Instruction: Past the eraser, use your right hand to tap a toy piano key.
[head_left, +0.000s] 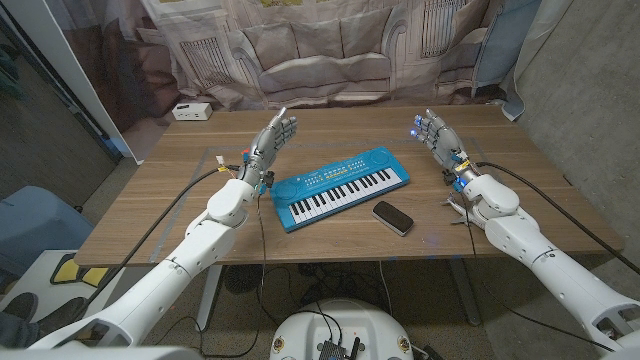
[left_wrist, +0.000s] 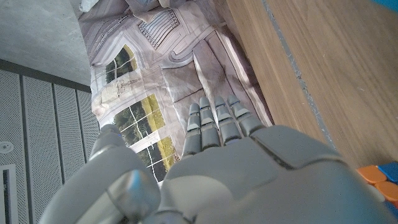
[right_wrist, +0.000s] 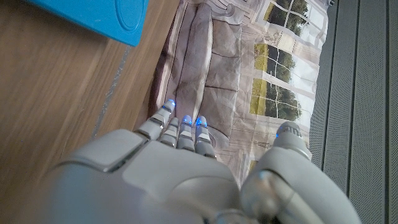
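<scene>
1. The toy piano (head_left: 340, 187) is seen in the head view near the middle of the wooden table (head_left: 160, 215), lying on a slant, with its left end nearer the front edge and its right end further back. Its body is blue, with a row of white and black keys along the near side and small coloured buttons above them.
2. A blue corner of the toy piano (right_wrist: 102, 15) is also caught in the right wrist view, flat on the wood.
3. The eraser (head_left: 392, 217), a dark oblong block, is found at about 5 o'clock from the piano, just beside its near right end and apart from it.
4. The right hand (head_left: 436, 137) is held up at about 2 o'clock from the piano, well apart from it. Its fingers are straight and slightly spread, and nothing is gripped; blue lights are shown on the fingertips (right_wrist: 185, 119).
5. The left hand (head_left: 272, 140) is raised at about 10 o'clock from the piano, near its left end. Its fingers (left_wrist: 214, 121) are extended side by side, and nothing is held.
6. A small white box (head_left: 190, 111) is placed at the far left corner of the table.
7. A printed cloth backdrop (head_left: 330, 45) is hung behind the table.
</scene>
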